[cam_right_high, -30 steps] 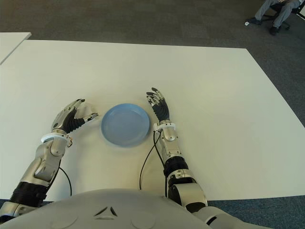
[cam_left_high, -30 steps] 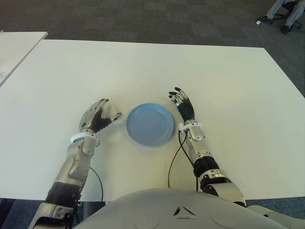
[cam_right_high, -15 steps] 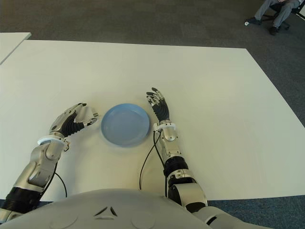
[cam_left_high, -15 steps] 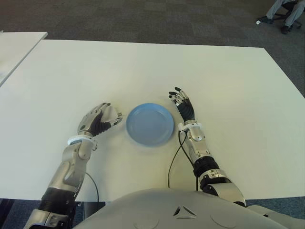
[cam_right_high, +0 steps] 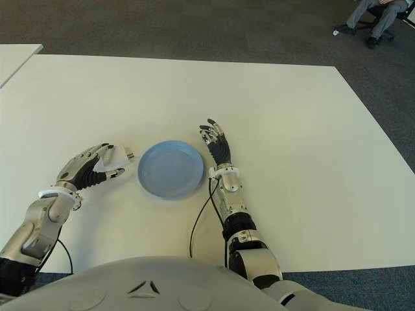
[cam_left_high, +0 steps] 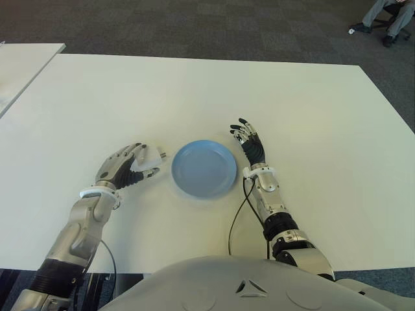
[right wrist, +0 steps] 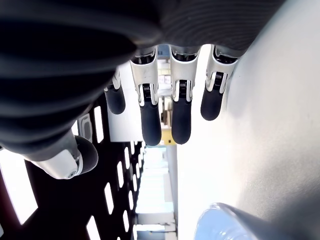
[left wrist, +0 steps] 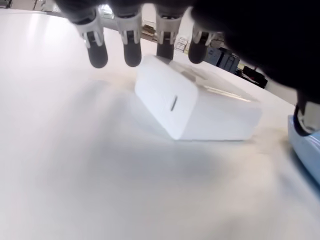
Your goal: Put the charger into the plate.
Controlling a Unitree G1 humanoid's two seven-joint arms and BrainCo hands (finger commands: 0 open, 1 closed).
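We note: charger (left wrist: 195, 107) plain white; plate (cam_left_high: 203, 168) light blue; bench (cam_left_high: 194, 91) off-white; fingers (cam_left_high: 249, 144) black with silver joints; carpet (cam_left_high: 194, 26) dark grey, speckled.

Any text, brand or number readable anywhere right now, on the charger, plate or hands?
None readable.
Charger: plain white, only a small unlettered slot mark.
Plate: plain blue, no print.
Left hand, by the charger, and right hand, beside the plate: no legible markings.
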